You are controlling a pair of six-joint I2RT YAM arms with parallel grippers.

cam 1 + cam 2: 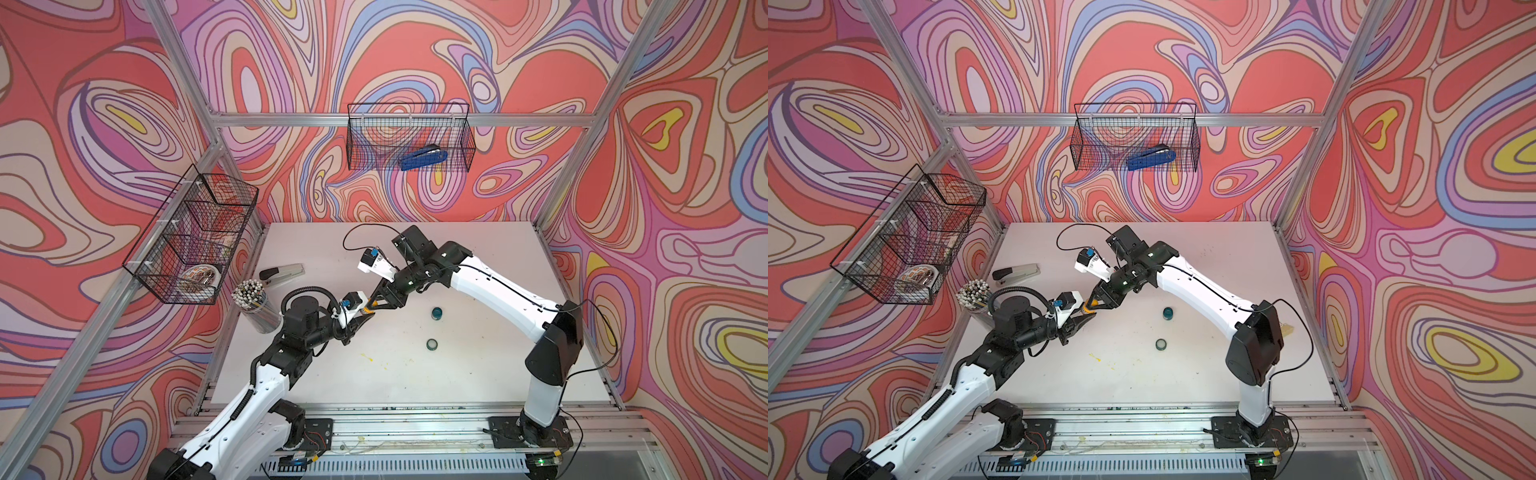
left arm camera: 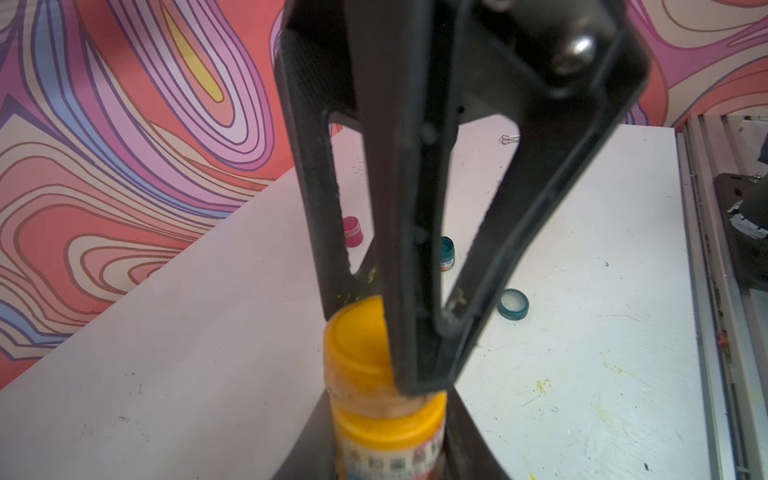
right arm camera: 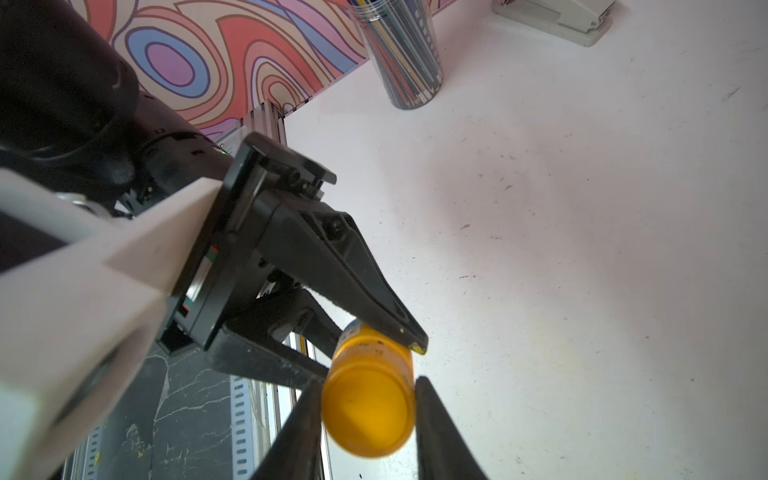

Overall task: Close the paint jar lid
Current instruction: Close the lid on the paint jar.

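Yellow marks the centre of both top views: a small yellow paint jar (image 1: 367, 311) is held in the air above the white table (image 1: 478, 374), left of its middle, where two arms meet tip to tip. The left gripper (image 1: 360, 318) reaches in from the near left and the right gripper (image 1: 376, 306) from the far right; from here their fingers are too small to judge. To the right, a teal jar (image 1: 437, 312) stands on the table, with a loose teal lid (image 1: 432, 344) lying apart from it, nearer the front. A grey stapler (image 1: 1016, 273) and a cup of pencils (image 1: 972, 296) sit by the table's left edge, and a blue stapler (image 1: 1151, 160) lies in a wire basket (image 1: 1092, 137) on the back wall. The left wrist view looks along the jar (image 2: 388, 436). The left gripper's fingers (image 2: 469, 453) are clamped on its labelled body, one on each side. A yellow lid (image 2: 357, 345) sits on the jar's mouth, with a pale band of neck showing beneath it. The right gripper (image 2: 374, 336) pinches that lid from opposite sides. Beyond, a pink jar (image 2: 352, 232) stands on the table. In the right wrist view, the right gripper's fingers (image 3: 438, 444) press against both sides of the lid (image 3: 368, 415), and the left gripper (image 3: 374, 357) grips the jar body between toothed fingers.
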